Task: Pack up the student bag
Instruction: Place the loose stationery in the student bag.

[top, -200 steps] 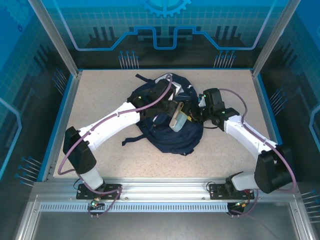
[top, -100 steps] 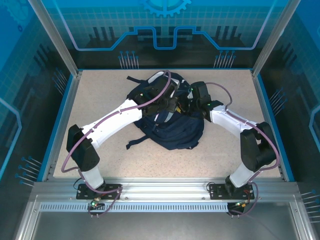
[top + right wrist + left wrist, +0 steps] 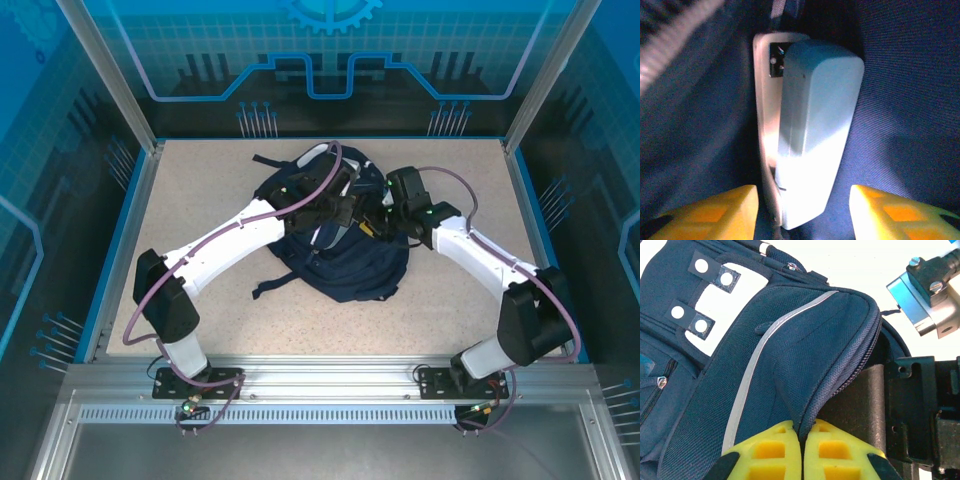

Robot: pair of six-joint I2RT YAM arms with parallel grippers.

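Observation:
The navy student bag [image 3: 345, 268] lies in the middle of the table with its top towards the back. My left gripper [image 3: 343, 208] is shut on the edge of the bag's opening; in the left wrist view the yellow fingers [image 3: 775, 450] pinch the zipped rim of the bag [image 3: 790, 340] and hold it up. My right gripper [image 3: 386, 214] reaches into the opening from the right. In the right wrist view a pale grey-blue stapler-like object [image 3: 810, 130] lies inside on the bag's dark lining [image 3: 905, 90]. The right gripper [image 3: 804, 202] stands open around its near end, with a gap on each side.
A dark strap [image 3: 268, 283] trails off the bag's left side. Bare speckled tabletop [image 3: 200, 190] surrounds the bag, bounded by blue walls and an aluminium rail [image 3: 330, 375] at the near edge. The right arm's black wrist [image 3: 920, 405] sits close beside the held rim.
The right arm carried the pale object from above the bag into the opening and its jaws opened off it. The left gripper kept hold of the rim.

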